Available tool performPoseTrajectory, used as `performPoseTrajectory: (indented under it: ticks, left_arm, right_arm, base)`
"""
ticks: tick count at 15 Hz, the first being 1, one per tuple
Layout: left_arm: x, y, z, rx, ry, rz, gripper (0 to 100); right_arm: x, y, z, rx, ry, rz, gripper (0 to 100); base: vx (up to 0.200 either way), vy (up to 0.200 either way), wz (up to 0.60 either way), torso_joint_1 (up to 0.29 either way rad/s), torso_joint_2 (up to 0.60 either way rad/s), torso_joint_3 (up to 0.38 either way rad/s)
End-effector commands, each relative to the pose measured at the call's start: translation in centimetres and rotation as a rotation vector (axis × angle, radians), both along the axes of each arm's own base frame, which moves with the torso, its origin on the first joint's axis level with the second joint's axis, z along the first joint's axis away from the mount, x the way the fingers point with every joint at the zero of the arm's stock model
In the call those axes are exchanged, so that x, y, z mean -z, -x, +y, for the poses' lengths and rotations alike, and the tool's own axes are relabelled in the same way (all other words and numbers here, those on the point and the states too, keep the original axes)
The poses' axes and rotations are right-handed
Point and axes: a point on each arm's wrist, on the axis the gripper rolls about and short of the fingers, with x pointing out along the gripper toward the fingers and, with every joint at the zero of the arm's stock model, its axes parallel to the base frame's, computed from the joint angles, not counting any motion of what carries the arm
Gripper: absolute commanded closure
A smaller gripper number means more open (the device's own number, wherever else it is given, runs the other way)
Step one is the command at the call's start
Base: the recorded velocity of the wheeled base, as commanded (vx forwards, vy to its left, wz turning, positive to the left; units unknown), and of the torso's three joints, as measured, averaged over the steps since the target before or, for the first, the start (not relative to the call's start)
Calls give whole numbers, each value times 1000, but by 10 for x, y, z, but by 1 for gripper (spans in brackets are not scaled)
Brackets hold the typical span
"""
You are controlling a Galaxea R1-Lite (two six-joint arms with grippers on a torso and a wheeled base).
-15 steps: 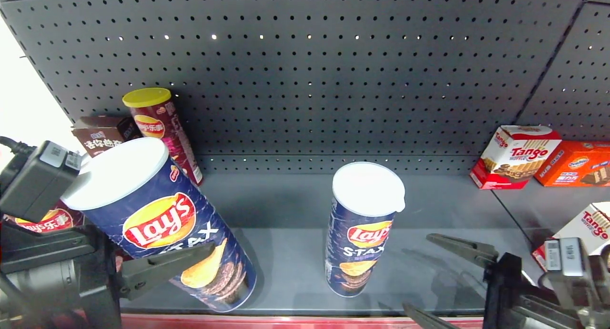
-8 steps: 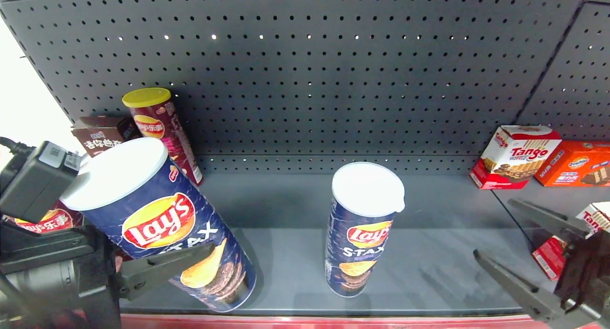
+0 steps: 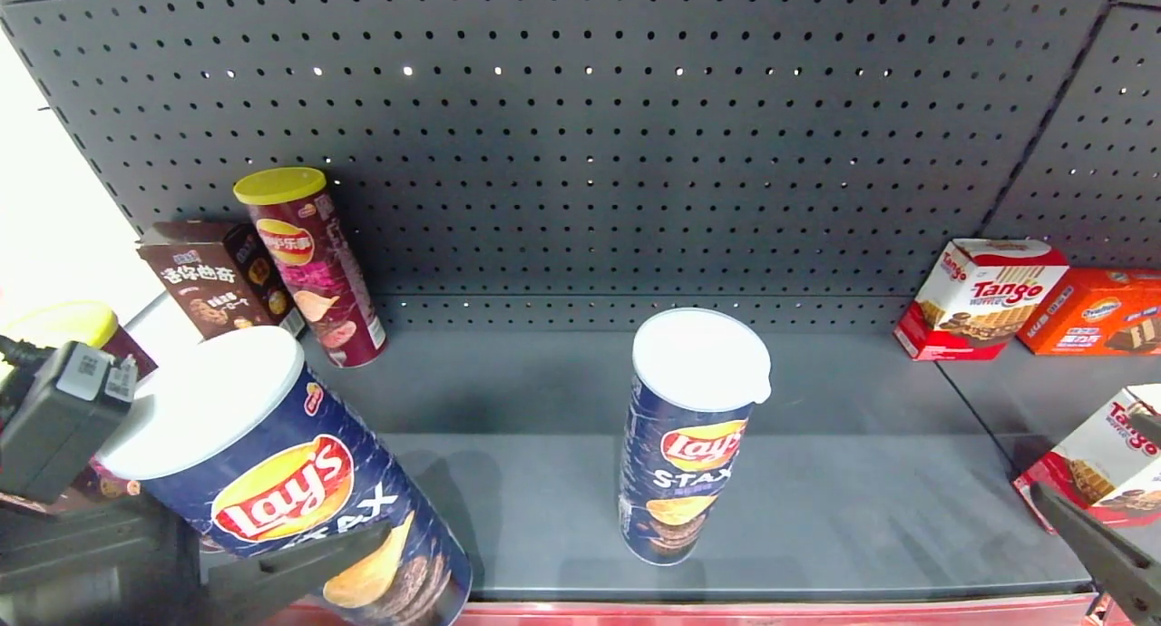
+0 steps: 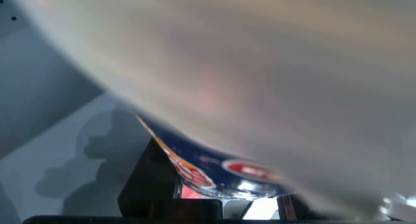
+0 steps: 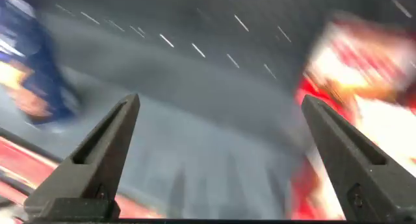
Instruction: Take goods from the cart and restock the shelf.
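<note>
Near left, my left gripper (image 3: 290, 553) grips the blue can (image 3: 272, 472), tilted at the front edge of the shelf (image 3: 862, 508). Near right, my right gripper (image 5: 221, 152) hangs spread wide, empty. I judge placement is in hand: next I must straighten it and set it down left of the standing can (image 3: 689, 426) farther in.

On the grey shelf (image 3: 816, 508) a blue can (image 3: 685, 445) stands up between the left gripper (image 3: 281, 517), which grips a tilted can (image 3: 272, 445), and the right gripper (image 5: 220, 100), whose jaws are wide apart. Past the left jaws a dark red can (image 3: 313, 268) and a brown box (image 3: 209, 277) stand side by side. Beside the right jaws lies a red box (image 3: 1102, 458). Past it sit a second red box (image 3: 984, 299) and an orange box (image 3: 1093, 310).
</note>
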Motion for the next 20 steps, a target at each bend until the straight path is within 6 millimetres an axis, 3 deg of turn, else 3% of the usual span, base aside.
performPoseTrajectory:
  ticks: [1, 4, 6, 8, 15, 20]
  left_arm:
    - [1, 5, 2, 3, 4, -11, 100]
    - [-1, 5, 2, 5, 6, -22, 100]
    - [-3, 9, 3, 7, 6, -45, 100]
    - [-4, 12, 4, 10, 10, -54, 100]
    - [-12, 9, 2, 18, 18, -76, 100]
    - [-15, 1, 0, 13, 16, -72, 100]
  right_arm:
    - [13, 51, -20, 190, -34, -21, 0]
    - [53, 89, -30, 190, -27, 29, 0]
    - [63, 87, -30, 208, -94, 66, 0]
    - [82, 94, -31, 71, -74, 153, 0]
    - [80, 95, -31, 39, -62, 147, 0]
    - [80, 94, -34, 183, -179, 165, 0]
  base:
    - [0, 0, 0, 0, 0, 0]
    - [0, 0, 0, 0, 0, 0]
    - [0, 0, 0, 0, 0, 0]
    - [0, 0, 0, 0, 0, 0]
    - [0, 0, 0, 0, 0, 0]
    - [0, 0, 0, 0, 0, 0]
